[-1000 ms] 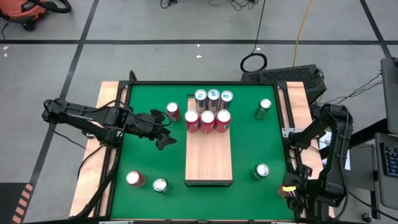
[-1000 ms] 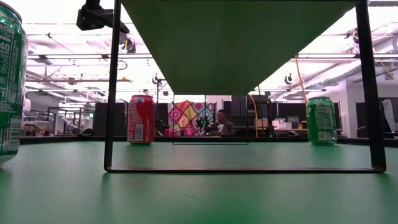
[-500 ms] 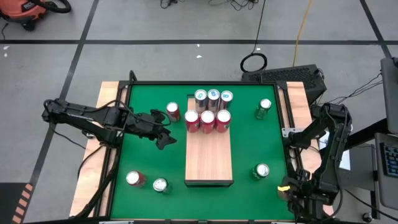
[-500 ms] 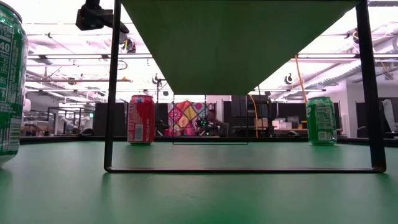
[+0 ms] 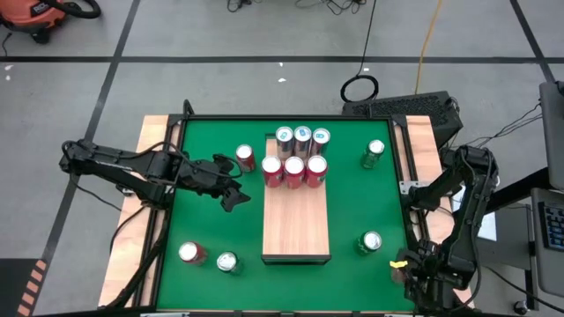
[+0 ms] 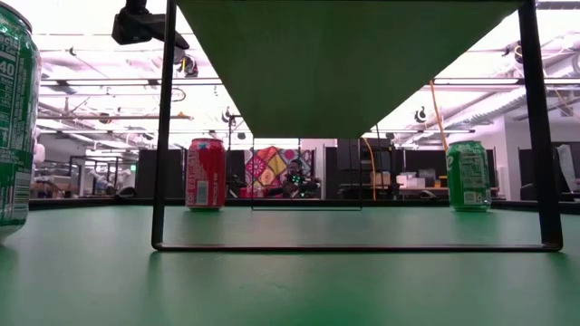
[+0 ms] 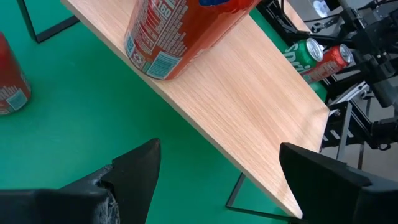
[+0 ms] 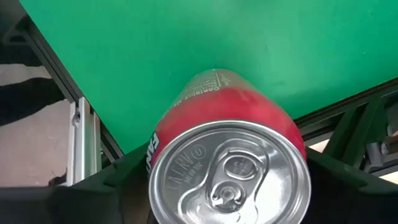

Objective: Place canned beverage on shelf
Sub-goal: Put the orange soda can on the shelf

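The right wrist view shows the right gripper [image 8: 227, 180] clamping a red can [image 8: 229, 162].

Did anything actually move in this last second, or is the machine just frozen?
Only the right arm moved: its gripper, shut on a red can, shifted slightly along the table's right edge. The left gripper stayed open beside the shelf, and the six cans on the shelf stayed put.

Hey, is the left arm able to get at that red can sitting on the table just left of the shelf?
Probably yes. The left gripper hangs open beside the shelf, empty. The red can stands alone on the green table just beyond it, with nothing between them.
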